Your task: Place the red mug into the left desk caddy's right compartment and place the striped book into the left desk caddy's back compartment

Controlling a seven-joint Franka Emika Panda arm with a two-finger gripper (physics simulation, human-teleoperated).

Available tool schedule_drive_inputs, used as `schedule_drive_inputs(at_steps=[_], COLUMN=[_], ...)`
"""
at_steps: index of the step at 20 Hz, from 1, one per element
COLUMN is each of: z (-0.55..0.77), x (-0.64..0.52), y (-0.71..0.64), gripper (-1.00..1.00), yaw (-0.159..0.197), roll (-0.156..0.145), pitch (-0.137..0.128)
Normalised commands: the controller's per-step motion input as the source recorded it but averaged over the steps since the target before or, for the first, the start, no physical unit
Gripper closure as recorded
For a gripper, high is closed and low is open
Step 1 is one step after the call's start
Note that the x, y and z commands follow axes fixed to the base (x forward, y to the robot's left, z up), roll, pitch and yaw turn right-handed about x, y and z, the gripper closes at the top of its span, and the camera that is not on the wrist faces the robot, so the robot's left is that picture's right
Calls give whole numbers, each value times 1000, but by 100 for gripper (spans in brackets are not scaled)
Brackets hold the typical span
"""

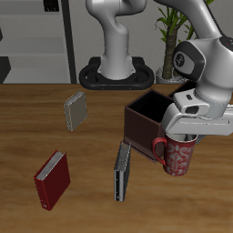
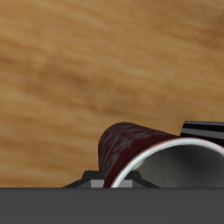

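A: How does the arm (image 1: 205, 55) look?
B: Glossy white, made of thick rounded segments, with dark grey bands at the joints.
A: And its base (image 1: 116, 73)?
B: A white column on a flat black foot.
A: The gripper (image 1: 180, 135)?
B: A boxy white-and-grey hand. The fingers (image 2: 206, 129) are dark, with a pale stripe.

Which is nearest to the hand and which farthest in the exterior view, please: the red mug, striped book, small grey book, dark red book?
1. Red mug, at the hand.
2. Striped book, beside the caddy.
3. Small grey book, farther back.
4. Dark red book, near the front edge.
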Motion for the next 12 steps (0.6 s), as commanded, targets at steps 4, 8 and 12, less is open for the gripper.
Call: schedule_drive_inputs(at_steps=[4, 8, 12], z=[758, 693, 435], x=[-294, -291, -242], y=[-120, -127, -142], gripper=[100, 100, 100], yaw=[35, 12, 2], roll=[-12, -3, -8], pitch=[-79, -64, -59])
